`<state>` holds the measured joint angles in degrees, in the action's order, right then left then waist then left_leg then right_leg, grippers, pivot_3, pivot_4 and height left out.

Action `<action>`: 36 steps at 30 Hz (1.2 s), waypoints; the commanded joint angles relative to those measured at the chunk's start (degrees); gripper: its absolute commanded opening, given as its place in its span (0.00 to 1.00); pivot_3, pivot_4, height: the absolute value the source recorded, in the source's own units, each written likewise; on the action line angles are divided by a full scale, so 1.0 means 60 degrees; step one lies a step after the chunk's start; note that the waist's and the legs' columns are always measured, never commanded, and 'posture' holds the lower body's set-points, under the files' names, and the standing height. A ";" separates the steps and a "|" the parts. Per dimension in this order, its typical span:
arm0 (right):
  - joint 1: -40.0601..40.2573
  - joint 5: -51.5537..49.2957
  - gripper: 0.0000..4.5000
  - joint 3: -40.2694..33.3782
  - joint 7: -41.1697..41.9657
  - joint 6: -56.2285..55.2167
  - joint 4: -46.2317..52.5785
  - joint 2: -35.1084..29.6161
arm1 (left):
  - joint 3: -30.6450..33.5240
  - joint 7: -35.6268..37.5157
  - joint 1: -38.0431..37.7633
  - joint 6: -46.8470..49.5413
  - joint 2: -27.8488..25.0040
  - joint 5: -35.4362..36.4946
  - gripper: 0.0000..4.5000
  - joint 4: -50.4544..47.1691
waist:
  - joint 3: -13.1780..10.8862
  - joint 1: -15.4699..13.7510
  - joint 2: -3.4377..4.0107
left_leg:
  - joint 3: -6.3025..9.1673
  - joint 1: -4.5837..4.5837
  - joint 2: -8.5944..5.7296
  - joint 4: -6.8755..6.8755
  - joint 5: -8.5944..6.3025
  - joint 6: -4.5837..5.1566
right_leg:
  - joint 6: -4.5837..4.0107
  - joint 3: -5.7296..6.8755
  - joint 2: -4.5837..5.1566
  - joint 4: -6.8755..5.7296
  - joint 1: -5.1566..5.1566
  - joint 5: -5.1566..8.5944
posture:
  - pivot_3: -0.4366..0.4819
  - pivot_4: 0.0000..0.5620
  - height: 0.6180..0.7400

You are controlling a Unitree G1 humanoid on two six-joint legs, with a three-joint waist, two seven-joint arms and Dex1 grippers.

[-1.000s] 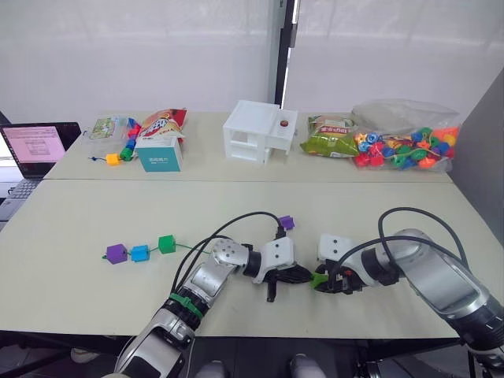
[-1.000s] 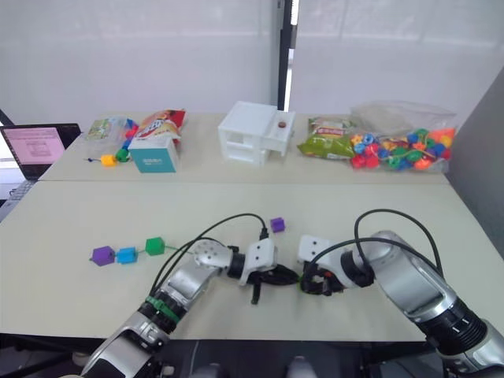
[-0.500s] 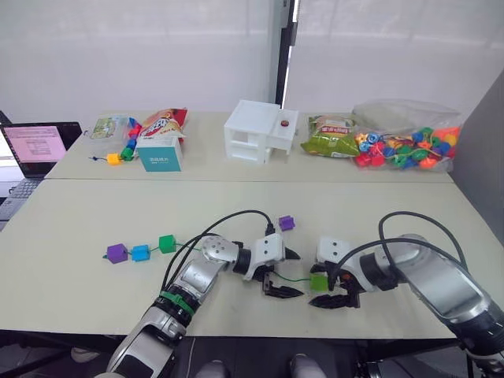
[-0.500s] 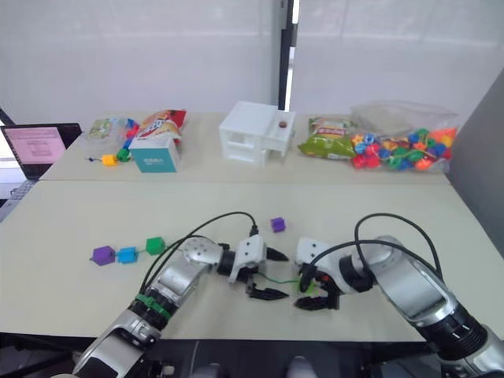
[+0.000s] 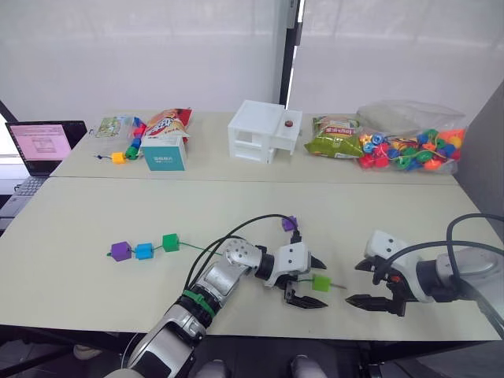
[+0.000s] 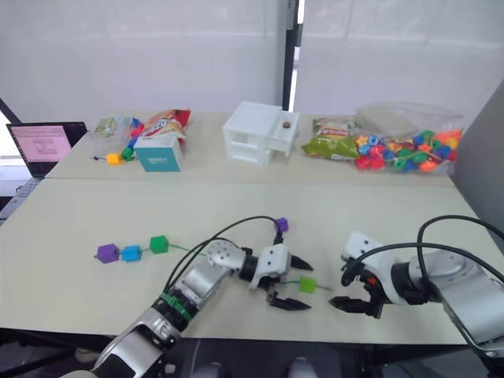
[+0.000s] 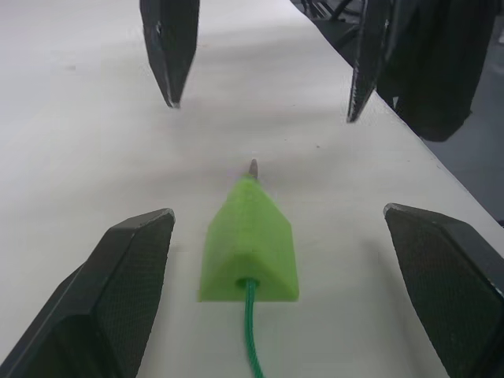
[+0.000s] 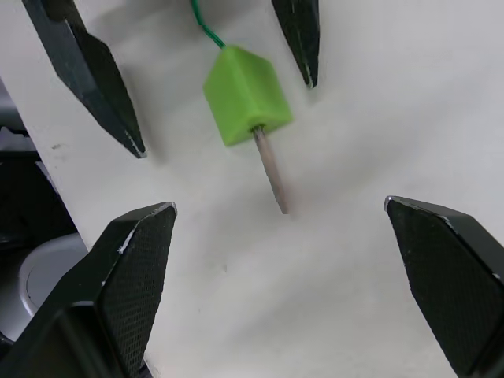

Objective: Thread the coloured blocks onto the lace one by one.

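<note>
- The light green block (image 5: 320, 283) lies on the table (image 5: 94, 220), near the front edge. I use it as the landmark for the other places.
- The lace (image 5: 201, 248) goes through this block. Its silvery tip (image 8: 272, 179) comes out of the side of the block that faces the right gripper and rests on the table.
- The left gripper (image 5: 309, 282) is just beside the block, on the robot's left of it. Its two black fingers are spread apart, one behind the block and one in front, and neither touches it.
- The right gripper (image 5: 364, 284) is near the block, on the robot's right of it and beyond the tip. Its fingers are also spread apart and hold nothing.
- From the block the lace runs away to the robot's left, to the dark green block (image 5: 170, 242), the blue block (image 5: 143, 250) and a purple block (image 5: 120, 250). These three sit on the lace in a row, well apart from the light green block.
- The second purple block (image 5: 289, 224) lies behind the light green block, near it, beside the black cable of the left arm. I cannot tell if they touch.
- Far behind the block, at the back of the table, stands a white box (image 5: 262, 131). The clear bag of beads (image 5: 408, 148) is to the right of that.
</note>
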<state>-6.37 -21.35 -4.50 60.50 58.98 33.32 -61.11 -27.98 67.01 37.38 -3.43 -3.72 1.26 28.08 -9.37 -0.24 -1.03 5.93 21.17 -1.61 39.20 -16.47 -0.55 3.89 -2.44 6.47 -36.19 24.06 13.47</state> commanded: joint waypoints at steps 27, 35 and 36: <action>-0.1157 0.1007 0.45 0.2870 -0.1205 -0.1576 -0.0855 0.0463 | -0.0128 -0.0666 0.0177 -0.0382 -0.0346 -0.0887 0.30 0.0690 | 0.0004 0.0055 -0.0006 | 0.0001 -0.0015 0.0004 0.0013 0.0002 -0.0002 | 0.0001 0.0001 -0.0003 0.0007 -0.0026 0.0000 | 0.48 0.27 1.00; -0.1052 0.1142 0.00 0.2984 -0.1333 -0.1553 -0.0900 0.0518 | -0.0157 -0.0757 0.0110 -0.0667 -0.0511 -0.0903 0.30 0.0719 | 0.0012 0.0124 -0.0030 | 0.0003 -0.0142 0.0011 -0.0008 -0.0003 0.0004 | 0.0008 0.0004 -0.0008 0.0044 -0.0170 0.0006 | 0.48 0.27 1.00; -0.1069 0.1127 0.00 0.2983 -0.1324 -0.1540 -0.0912 0.0517 | -0.0110 -0.0823 0.0127 -0.0783 -0.0540 -0.0901 0.30 0.0760 | 0.0012 0.0130 -0.0030 | 0.0003 -0.0146 0.0012 -0.0014 -0.0003 0.0004 | 0.0010 0.0004 -0.0008 0.0052 -0.0175 0.0007 | 0.48 0.27 1.00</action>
<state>-12.92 -15.73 13.12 53.22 49.10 28.28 -57.80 -29.16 63.23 38.48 -7.87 -5.47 -2.31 31.31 -9.29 0.54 -1.21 5.95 20.29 -1.54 39.11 -16.49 -0.53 3.95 -2.41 6.41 -35.88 23.02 13.51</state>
